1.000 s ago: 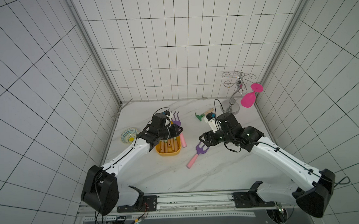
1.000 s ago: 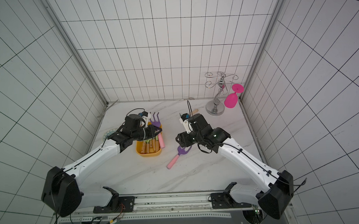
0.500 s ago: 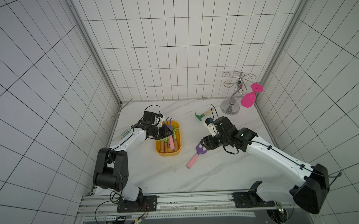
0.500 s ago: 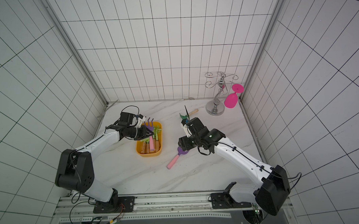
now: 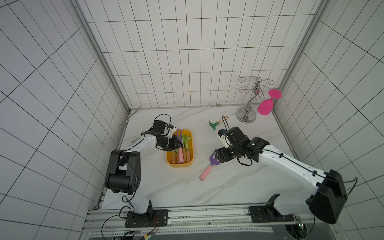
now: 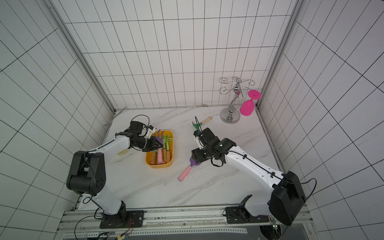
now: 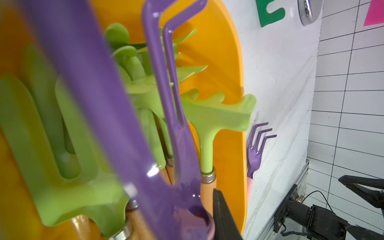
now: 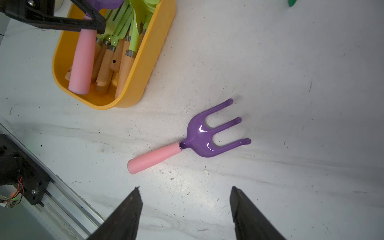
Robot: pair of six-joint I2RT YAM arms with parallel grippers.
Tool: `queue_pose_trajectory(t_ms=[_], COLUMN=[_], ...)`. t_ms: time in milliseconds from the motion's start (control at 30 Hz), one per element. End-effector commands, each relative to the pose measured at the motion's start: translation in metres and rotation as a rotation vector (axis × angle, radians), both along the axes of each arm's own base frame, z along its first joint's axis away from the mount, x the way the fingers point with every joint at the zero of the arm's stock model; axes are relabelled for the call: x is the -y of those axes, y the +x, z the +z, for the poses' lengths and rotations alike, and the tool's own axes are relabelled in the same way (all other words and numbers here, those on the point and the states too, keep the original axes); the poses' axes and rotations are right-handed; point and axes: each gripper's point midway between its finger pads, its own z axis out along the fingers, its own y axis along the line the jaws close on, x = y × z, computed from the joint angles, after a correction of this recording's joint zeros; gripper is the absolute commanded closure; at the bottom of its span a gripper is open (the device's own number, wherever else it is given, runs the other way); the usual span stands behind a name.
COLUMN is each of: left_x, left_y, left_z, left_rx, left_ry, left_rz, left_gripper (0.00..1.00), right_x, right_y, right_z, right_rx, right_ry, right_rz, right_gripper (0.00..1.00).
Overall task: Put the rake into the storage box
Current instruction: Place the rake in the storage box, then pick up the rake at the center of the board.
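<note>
Storage box (image 5: 180,165): glossy yellow-orange plastic tub with rounded corners, on the left half of the worktop (image 5: 189,191). It is packed with lime-green rakes (image 7: 207,116) that have wooden handles and metal collars.

Left tool (image 5: 178,145) is clamped shut on the held rake (image 8: 82,62) where its glossy purple three-prong head meets its matte pink round handle. The handle slants down inside the box and the prongs stick out over the box's far end.

Right tool (image 8: 185,189) has its jaws spread and empty, hovering over the loose rake (image 8: 197,135). That one has the same purple head and pink handle and lies flat mid-worktop, near the box but apart from it.

Dark green rake (image 5: 215,124), chrome wire stand (image 5: 246,118) and pink goblet (image 5: 265,107) are toward the back right corner.

The worktop is white marble-look with grey veins, scuffed and speckled. White tiled walls with dark grout stand on three sides, and a metal rail runs along the front edge.
</note>
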Motion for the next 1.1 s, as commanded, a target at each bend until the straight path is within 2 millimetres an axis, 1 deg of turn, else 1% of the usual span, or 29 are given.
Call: queue_pose_trajectory(t_ms=[0,33,167,200,300,400,500,533,600,700,800,967,1067], left_x=[-0.006,-0.008,-0.016,-0.018,-0.026,-0.042,-0.056,-0.057,-0.052,-0.035,-0.021,0.012,0.034], left_y=[0.008,0.009,0.010,0.010,0.011,0.014,0.016,0.016,0.012,0.001,-0.013,-0.046,-0.070], left_z=[-0.002,-0.002,0.000,0.001,0.006,0.017,0.038,0.046,0.060,0.075,0.080,0.083,0.082], left_rx=[0.022,0.025,0.042,0.044,0.052,0.090,0.157,0.182,0.226,0.287,0.318,0.393,0.439], left_ry=[0.025,0.039,0.085,0.095,0.138,0.212,0.294,0.321,0.355,0.403,0.447,0.491,0.523], left_rz=[0.000,0.008,0.036,0.045,0.082,0.158,0.231,0.240,0.230,0.190,0.155,0.025,-0.083], left_gripper=[0.81,0.77,0.52,0.47,0.43,0.41,0.40,0.40,0.39,0.40,0.40,0.40,0.40], right_x=[0.003,0.003,0.002,0.001,0.001,0.000,-0.001,-0.001,-0.001,-0.003,-0.006,-0.010,-0.001], right_y=[-0.001,0.000,0.001,0.001,0.002,0.003,0.005,0.005,0.007,0.010,0.012,0.008,0.012], right_z=[-0.015,-0.017,-0.023,-0.023,-0.026,-0.028,-0.029,-0.030,-0.032,-0.039,-0.052,-0.082,-0.088], right_rx=[-0.019,-0.024,-0.037,-0.037,-0.041,-0.044,-0.045,-0.046,-0.046,-0.066,-0.110,-0.227,-0.227], right_ry=[-0.030,-0.032,-0.044,-0.044,-0.056,-0.063,-0.066,-0.070,-0.078,-0.095,-0.116,-0.174,-0.209], right_rz=[-0.003,-0.003,-0.002,0.000,0.004,0.004,0.003,0.002,-0.003,-0.014,-0.042,-0.071,-0.111], right_gripper=[0.29,0.30,0.30,0.30,0.30,0.30,0.30,0.29,0.30,0.30,0.30,0.32,0.32])
